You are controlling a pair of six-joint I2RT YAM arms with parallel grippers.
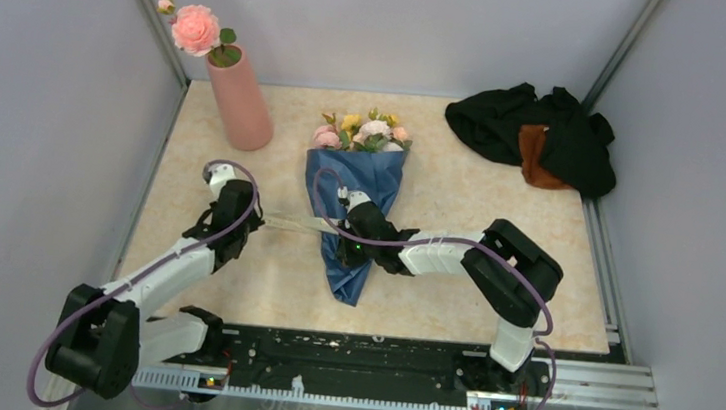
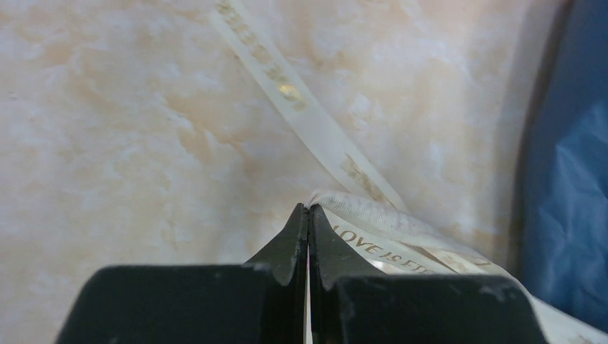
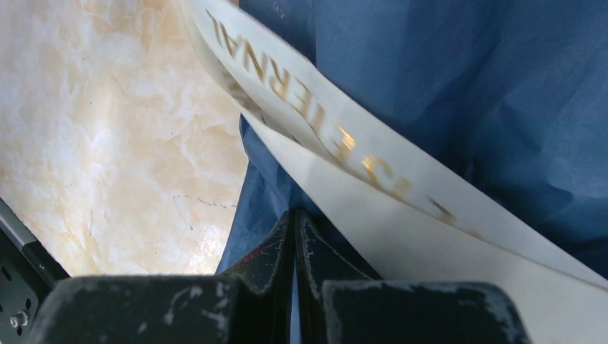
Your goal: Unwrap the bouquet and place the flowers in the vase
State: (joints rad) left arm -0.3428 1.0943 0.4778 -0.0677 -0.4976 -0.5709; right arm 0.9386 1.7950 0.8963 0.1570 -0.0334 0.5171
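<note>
- The left hand (image 2: 308,209) is clamped on the cream ribbon (image 2: 315,132) of the bouquet (image 1: 366,180), which lies mid-bench (image 1: 453,274).
- The right hand (image 3: 295,215) pinches its blue wrapping paper (image 3: 444,86).
- The vase (image 1: 240,103) stands in the far left corner.

The left arm (image 1: 167,272) and the right arm (image 1: 434,259) are each a chain of white tubular links and bulky black joint housings. A thin purple cable (image 1: 232,163) loops along each. The left gripper (image 2: 308,208) and right gripper (image 3: 295,213) have matte black wedge-shaped fingers (image 2: 283,252), scuffed pale grey along their edges and tops.
</note>
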